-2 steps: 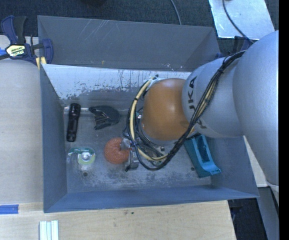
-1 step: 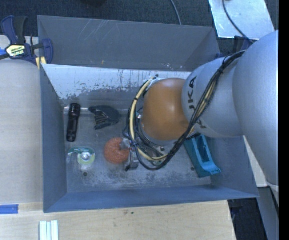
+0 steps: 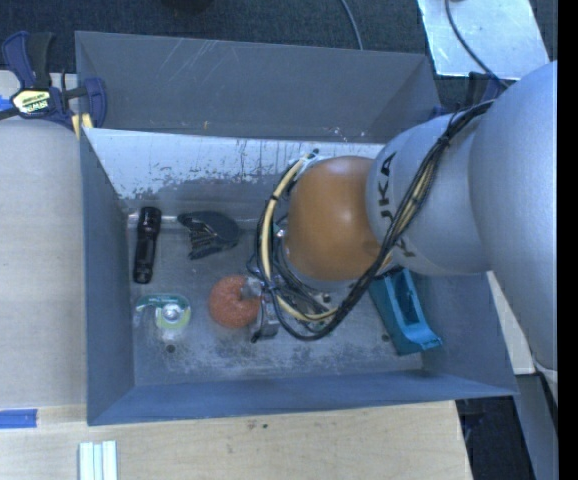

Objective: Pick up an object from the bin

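Grey metal bin, lower centre: gripper beside rusty-orange ball — open or closed, cannot tell. Probably light, rolls — pinch its middle.

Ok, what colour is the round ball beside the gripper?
The round ball is mottled orange-red, seen in the camera view, just left of the gripper.
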Controlling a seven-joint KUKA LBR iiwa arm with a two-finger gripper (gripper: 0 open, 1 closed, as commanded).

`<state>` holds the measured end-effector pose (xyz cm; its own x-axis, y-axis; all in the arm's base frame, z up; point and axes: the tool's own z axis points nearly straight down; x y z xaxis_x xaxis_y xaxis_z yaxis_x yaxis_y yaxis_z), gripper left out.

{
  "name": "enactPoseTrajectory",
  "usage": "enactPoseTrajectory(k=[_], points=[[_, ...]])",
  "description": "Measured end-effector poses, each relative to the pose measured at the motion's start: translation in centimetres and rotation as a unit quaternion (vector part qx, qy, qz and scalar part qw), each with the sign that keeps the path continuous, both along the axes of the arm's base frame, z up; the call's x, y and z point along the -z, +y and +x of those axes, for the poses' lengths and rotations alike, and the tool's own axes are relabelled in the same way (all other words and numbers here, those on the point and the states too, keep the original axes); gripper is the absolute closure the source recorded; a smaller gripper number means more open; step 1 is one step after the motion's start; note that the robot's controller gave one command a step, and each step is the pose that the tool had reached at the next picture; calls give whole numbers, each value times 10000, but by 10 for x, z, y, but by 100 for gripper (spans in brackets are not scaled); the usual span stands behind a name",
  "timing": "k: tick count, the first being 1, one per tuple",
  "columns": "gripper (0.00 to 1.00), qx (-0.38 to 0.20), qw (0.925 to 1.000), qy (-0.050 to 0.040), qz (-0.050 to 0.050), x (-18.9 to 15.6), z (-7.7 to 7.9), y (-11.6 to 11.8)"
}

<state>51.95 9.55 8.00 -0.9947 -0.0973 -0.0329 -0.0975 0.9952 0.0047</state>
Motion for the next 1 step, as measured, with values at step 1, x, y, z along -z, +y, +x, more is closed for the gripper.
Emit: enactPoseTrajectory(k=[1], points=[[100, -849, 9964, -65, -24, 5, 42, 22]])
